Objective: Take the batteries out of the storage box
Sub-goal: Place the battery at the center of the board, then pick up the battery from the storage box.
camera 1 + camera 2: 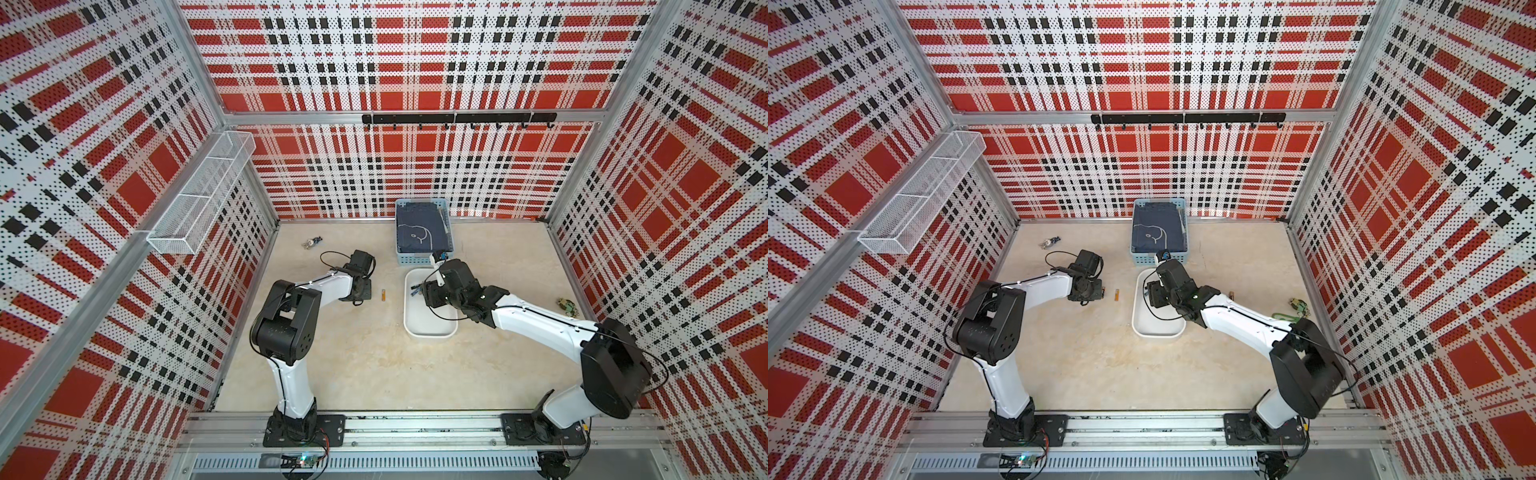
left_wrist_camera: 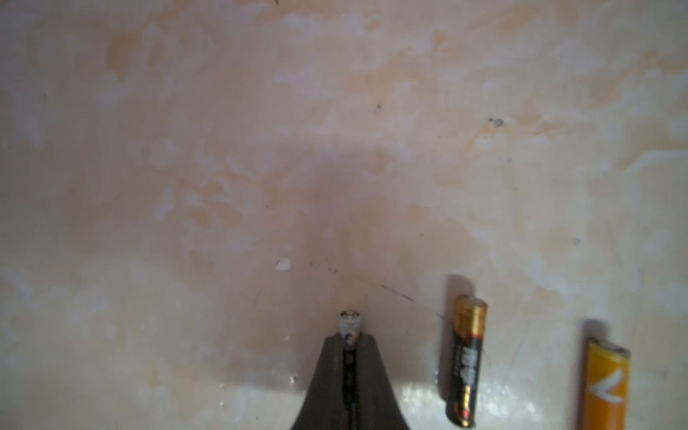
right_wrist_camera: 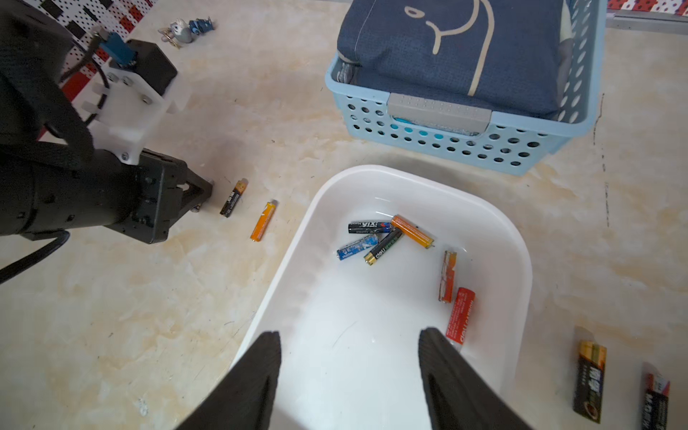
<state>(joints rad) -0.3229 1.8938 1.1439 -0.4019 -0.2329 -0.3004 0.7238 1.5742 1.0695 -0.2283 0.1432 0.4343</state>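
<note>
right tool (image 3: 350,357): spread, nothing between its fingers, hanging over the storage box (image 3: 372,170).
left tool (image 2: 350,340): pinching a pale-tipped battery (image 2: 349,323), low over the table (image 2: 186,149), outside the box.
nearest target: red battery (image 3: 461,314), lying flat in the box just beside one right fingertip, close to the box wall that faces away from the left arm.
its long axis: roughly along the box's long wall, so across my closing line, i judge. a small sideways shift toward that wall should bracket it.
further in: orange-red battery (image 3: 448,275), then a bunch of four: black battery (image 3: 368,226), blue battery (image 3: 357,247), black-green battery (image 3: 383,245), boxed orange battery (image 3: 412,231).
nearer arm: right, clearly. i'd leave the box to it.
already out: black-gold battery (image 3: 233,197) and table orange battery (image 3: 263,220) near the left tool. two dark batteries (image 3: 590,379) lie on the box's other side.
writing: "deli" on the black-green battery, "carbon" on the red one, i think. a white arrow mark on the table orange battery. the rest is too blurred.
</note>
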